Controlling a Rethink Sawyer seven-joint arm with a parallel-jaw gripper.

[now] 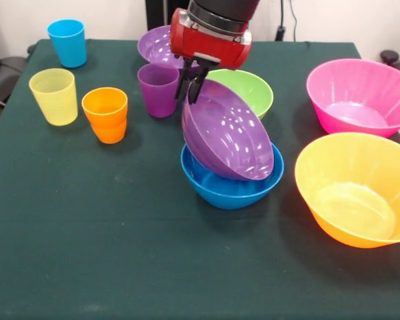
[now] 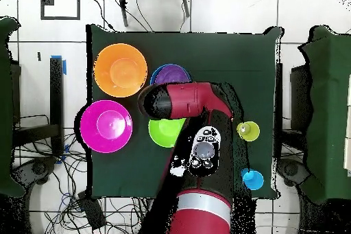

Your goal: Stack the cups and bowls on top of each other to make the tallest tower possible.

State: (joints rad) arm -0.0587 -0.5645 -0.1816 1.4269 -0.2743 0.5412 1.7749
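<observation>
My gripper [image 1: 191, 87] is shut on the upper rim of a purple bowl [image 1: 227, 133]. That bowl is tilted steeply, its lower edge resting inside the blue bowl [image 1: 230, 190] at the table's middle. Just behind them sits the green bowl [image 1: 248, 90], and a second purple bowl [image 1: 153, 44] lies farther back. To the left stand the purple cup [image 1: 159, 89], orange cup [image 1: 105, 114], yellow cup [image 1: 54, 95] and blue cup [image 1: 67, 42]. In the overhead view the arm [image 2: 185, 101] hides the gripper; only an edge of the purple bowl [image 2: 170, 75] shows.
The large pink bowl [image 1: 360, 97] and large orange bowl [image 1: 357, 190] sit at the right edge of the dark green table [image 1: 120, 233]. Overhead, the orange bowl [image 2: 120, 70], pink bowl [image 2: 105, 125], green bowl [image 2: 164, 132], yellow cup [image 2: 248, 131] and blue cup [image 2: 253, 179] show.
</observation>
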